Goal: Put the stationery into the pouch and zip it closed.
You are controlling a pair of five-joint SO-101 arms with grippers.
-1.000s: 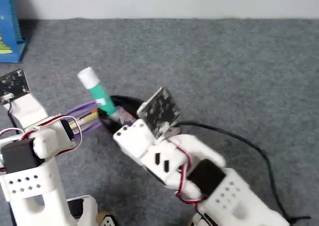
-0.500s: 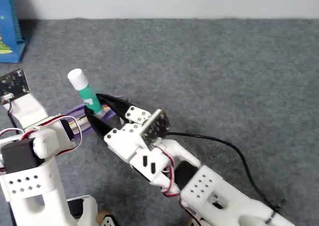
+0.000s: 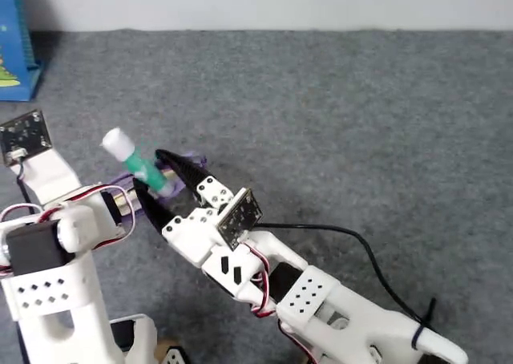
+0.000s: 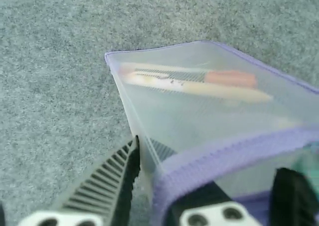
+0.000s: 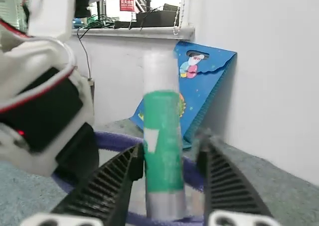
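Observation:
The glue stick [image 3: 136,162], green with a white cap, leans to the left with my right gripper [image 3: 148,171] opening around it. In the right wrist view the glue stick [image 5: 160,156] stands between the fingers of that gripper [image 5: 169,151], its lower end inside the purple rim of the pouch [image 5: 117,139]. My left gripper [image 4: 149,171] is shut on the wall of the translucent pouch [image 4: 209,116] just below its purple zipper edge. Pens [image 4: 199,84] lie inside. In the high view the pouch [image 3: 120,189] shows between the two arms, mostly hidden by them.
A blue paper bag [image 3: 12,51] stands at the far left edge, also behind the stick in the right wrist view [image 5: 204,81]. Grey carpet [image 3: 361,115] stretches open to the right and back. A black cable [image 3: 361,244] trails from the right arm.
My right arm has swung left and stretched toward the pouch, carrying the glue stick left and tilting it further. The left arm and pouch have stayed still.

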